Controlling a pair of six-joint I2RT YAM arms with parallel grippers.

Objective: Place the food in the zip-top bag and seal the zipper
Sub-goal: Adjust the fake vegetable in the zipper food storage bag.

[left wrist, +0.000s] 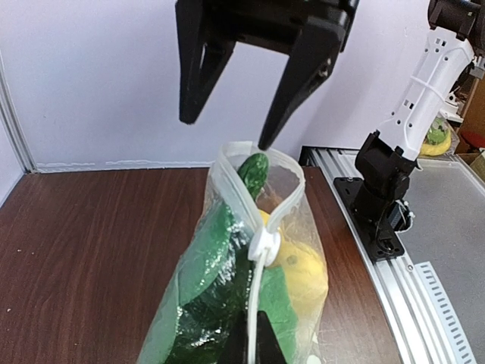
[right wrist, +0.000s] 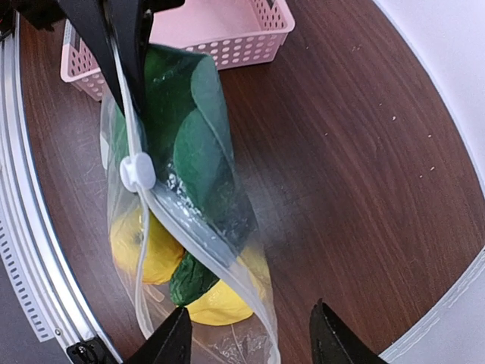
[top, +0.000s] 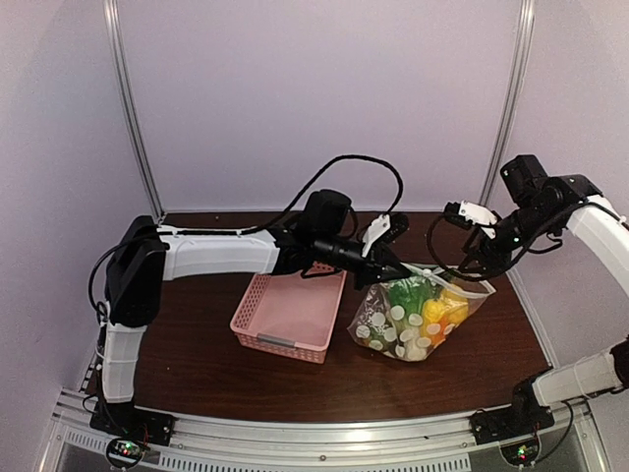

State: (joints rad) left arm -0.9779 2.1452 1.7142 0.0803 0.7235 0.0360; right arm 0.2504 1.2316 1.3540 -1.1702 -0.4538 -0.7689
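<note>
The zip-top bag [top: 413, 320] stands on the table right of the basket. Yellow lemons [top: 444, 310] and green leafy vegetable [top: 408, 293] are inside it. My left gripper [top: 393, 265] is shut on the zipper [left wrist: 254, 303] at the bag's near top corner [left wrist: 250, 345]. A white slider [left wrist: 266, 246] sits partway along the strip; beyond it the mouth gapes with the cucumber [left wrist: 252, 173] poking up. My right gripper [top: 454, 218] is open and empty, its jaws straddling the bag's far open end [right wrist: 250, 337]. The lemon [right wrist: 142, 246] and leafy vegetable [right wrist: 198, 144] show through the plastic.
The pink lattice basket [top: 257, 305] sits left of the bag, and its rim also shows in the right wrist view [right wrist: 235, 47]. The right arm's base [left wrist: 379, 197] and the aluminium rail [left wrist: 432, 303] line the table's near edge. Walls close in behind.
</note>
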